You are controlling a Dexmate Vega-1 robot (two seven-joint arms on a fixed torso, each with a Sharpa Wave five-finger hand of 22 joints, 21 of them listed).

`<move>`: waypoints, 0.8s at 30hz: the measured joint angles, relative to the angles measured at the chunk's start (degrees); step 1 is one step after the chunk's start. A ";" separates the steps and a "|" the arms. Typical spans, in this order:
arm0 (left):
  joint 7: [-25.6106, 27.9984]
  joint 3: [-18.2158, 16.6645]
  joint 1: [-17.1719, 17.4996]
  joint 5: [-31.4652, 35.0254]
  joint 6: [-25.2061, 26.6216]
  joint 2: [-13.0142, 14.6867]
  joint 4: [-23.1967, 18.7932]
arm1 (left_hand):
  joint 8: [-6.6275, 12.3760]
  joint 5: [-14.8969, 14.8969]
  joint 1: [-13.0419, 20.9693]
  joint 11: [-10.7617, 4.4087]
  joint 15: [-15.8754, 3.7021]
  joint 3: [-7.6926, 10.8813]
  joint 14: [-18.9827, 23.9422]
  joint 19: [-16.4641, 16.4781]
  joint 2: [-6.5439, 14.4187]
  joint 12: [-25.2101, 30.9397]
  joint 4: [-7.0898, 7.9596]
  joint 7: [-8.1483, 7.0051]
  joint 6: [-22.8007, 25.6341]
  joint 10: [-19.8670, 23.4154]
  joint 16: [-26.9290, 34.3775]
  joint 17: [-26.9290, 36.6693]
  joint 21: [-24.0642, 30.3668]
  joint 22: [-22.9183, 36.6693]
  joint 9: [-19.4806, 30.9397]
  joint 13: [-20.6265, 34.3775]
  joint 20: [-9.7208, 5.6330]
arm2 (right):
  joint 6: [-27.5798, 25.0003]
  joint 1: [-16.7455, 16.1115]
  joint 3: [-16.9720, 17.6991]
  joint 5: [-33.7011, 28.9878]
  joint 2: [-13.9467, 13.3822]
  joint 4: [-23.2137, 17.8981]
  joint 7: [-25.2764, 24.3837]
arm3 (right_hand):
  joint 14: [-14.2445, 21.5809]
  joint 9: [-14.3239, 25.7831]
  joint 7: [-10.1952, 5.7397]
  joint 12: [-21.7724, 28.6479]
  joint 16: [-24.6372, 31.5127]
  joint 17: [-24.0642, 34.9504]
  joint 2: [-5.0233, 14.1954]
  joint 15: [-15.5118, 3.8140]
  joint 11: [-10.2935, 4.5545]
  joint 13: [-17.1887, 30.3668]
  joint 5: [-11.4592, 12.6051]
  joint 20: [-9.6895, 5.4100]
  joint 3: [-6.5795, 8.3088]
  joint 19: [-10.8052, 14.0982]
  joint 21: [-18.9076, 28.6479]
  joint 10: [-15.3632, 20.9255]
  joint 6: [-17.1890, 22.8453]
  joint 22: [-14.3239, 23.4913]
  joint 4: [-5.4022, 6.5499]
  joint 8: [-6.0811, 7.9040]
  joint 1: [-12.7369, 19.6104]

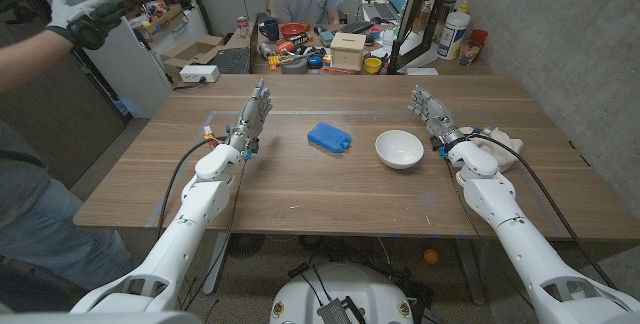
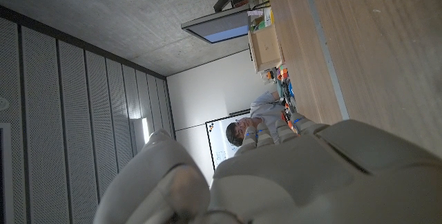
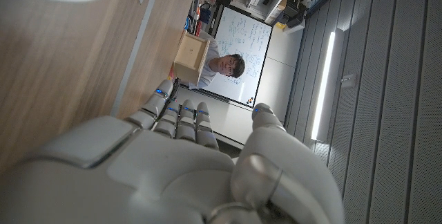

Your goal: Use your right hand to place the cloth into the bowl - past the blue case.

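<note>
Starting the reach, I am holding my empty, open right hand (image 1: 428,107) just ahead of the cloth (image 1: 497,147), needing to draw back and grasp it.

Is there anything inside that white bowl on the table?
The bowl looks empty: its white inside shows bare in the head view. The cloth lies on the table at the robot's right, partly hidden behind the right arm, so its full shape cannot be seen.
</note>
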 measured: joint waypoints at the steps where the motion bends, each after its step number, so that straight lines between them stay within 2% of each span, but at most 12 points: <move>1: -0.20 -0.13 0.01 0.25 0.08 -0.12 -0.03 | 0.00 0.00 -0.01 0.00 0.00 0.00 0.00 0.00 0.00 0.00 0.00 0.00 0.00 0.00 0.00 -0.04 0.00 0.00 0.00 0.00 0.00 | -0.07 -0.19 0.24 -0.20 0.02 -0.38 0.09 | 0.00 0.00 0.00 0.00 0.00 0.00 0.00 0.00 -0.09 0.00 0.00 0.00 0.00 0.00 0.00 0.28 0.00 0.00 0.00 0.00 0.00; 6: -0.89 -0.13 0.01 1.17 0.41 -0.12 -0.03 | 0.00 0.00 -0.01 0.00 0.00 0.00 0.00 0.00 0.00 0.00 0.00 0.00 0.00 0.00 0.00 -0.04 0.00 0.00 0.00 0.00 0.00 | -0.07 -1.09 1.11 -0.20 -0.21 -2.40 0.09 | 0.00 0.00 -0.02 0.00 0.00 0.00 0.00 0.00 0.11 -0.01 0.00 0.00 -0.24 0.00 -0.23 0.69 -0.02 0.00 -0.24 0.00 0.00; 7: -1.00 -1.43 0.05 1.34 0.46 -1.13 -0.22 | 0.00 0.00 -0.01 0.00 0.00 0.00 0.00 0.00 0.00 0.00 0.00 0.00 0.00 0.00 0.00 -0.04 0.00 0.00 0.00 0.00 0.00 | -0.93 -1.35 1.28 -3.08 -0.41 -2.91 0.62 | 0.00 0.00 -0.44 0.00 0.00 -0.01 0.00 0.00 0.11 -0.01 0.00 0.00 -0.24 -0.01 -0.36 0.69 -0.13 0.00 -0.24 0.00 0.00; 8: -1.13 -1.70 0.05 1.52 0.53 -1.36 -0.23 | 0.00 0.00 -0.01 0.00 0.00 0.00 0.00 0.00 0.00 0.00 0.00 0.00 0.00 0.00 0.00 -0.04 0.00 0.00 0.00 0.00 0.00 | -1.10 -1.54 1.40 -3.42 -0.58 -3.32 0.62 | 0.13 0.00 -1.00 0.00 0.00 -0.01 0.00 0.13 0.12 -0.01 0.00 0.00 -0.24 -0.01 -0.58 0.69 -0.09 0.09 -0.24 0.00 0.00; 11: -1.48 -2.08 0.04 1.96 0.72 -1.71 -0.24 | 0.00 0.00 -0.01 0.00 0.00 0.00 0.00 0.00 0.00 0.00 0.00 0.00 0.00 0.00 0.00 -0.04 0.00 0.00 -0.01 -0.01 0.00 | -1.69 -2.18 1.83 -4.68 -1.23 -4.80 0.62 | 0.59 0.00 -2.29 0.00 0.00 -0.01 0.32 1.48 0.13 -0.01 0.00 1.17 -0.41 0.28 -1.15 0.67 -0.19 0.27 -0.41 0.00 0.31; 14: -1.48 -2.25 -0.01 1.96 0.72 -1.86 -0.24 | 0.00 0.00 -0.01 0.00 0.00 0.00 0.00 0.00 0.00 0.00 0.00 0.00 0.00 0.00 0.00 -0.04 0.00 -0.01 -0.01 -0.01 0.00 | -1.97 -2.18 1.83 -5.29 -1.23 -4.80 0.62 | 0.40 0.26 -3.09 -0.16 0.00 -0.01 0.14 2.92 0.48 0.00 0.00 2.50 -0.57 0.24 -1.74 -0.15 -0.03 0.27 -1.02 0.00 0.47; 15: -1.85 -2.41 -0.09 2.36 0.88 -2.03 -0.24 | 0.00 0.00 -0.01 0.00 0.00 0.00 0.00 0.00 0.00 0.00 0.00 0.00 0.00 0.00 0.00 -0.04 0.00 0.00 -0.01 -0.01 0.00 | -2.28 -2.96 2.19 -6.07 -2.04 -6.51 0.62 | 0.27 0.28 -3.42 -0.37 -0.04 -0.01 0.00 3.42 0.33 0.18 0.00 3.11 -0.58 0.37 -2.02 -0.41 -0.11 0.27 -1.07 0.00 0.61; 16: -1.85 -2.53 -0.21 2.36 0.88 -2.15 -0.19 | 0.00 0.00 -0.01 0.00 0.00 0.00 0.00 0.00 0.00 0.00 0.00 0.00 0.00 0.00 0.00 -0.04 0.00 -0.01 -0.01 -0.01 0.00 | -2.57 -2.96 2.19 -6.86 -2.04 -6.51 0.53 | 0.18 0.28 -3.71 -0.45 -0.23 -0.01 -0.05 3.94 0.35 0.27 0.00 3.48 -0.57 -0.01 -2.25 -0.81 -0.22 0.27 -1.41 0.00 0.67; 24: -2.52 -3.03 -0.62 3.24 1.27 -2.53 0.10 | 0.00 0.00 0.30 -0.56 -0.09 0.00 0.09 0.00 0.30 0.00 0.00 0.00 0.01 0.08 0.00 -0.04 0.00 -0.01 -0.01 -0.01 0.00 | -3.95 -5.27 2.91 -10.96 -5.02 -11.48 -0.82 | -0.85 0.28 -4.32 -1.11 -0.67 -0.01 -0.08 5.13 0.23 0.28 0.00 4.51 -0.57 -0.25 -3.45 -2.53 -0.22 0.27 -1.86 0.00 1.28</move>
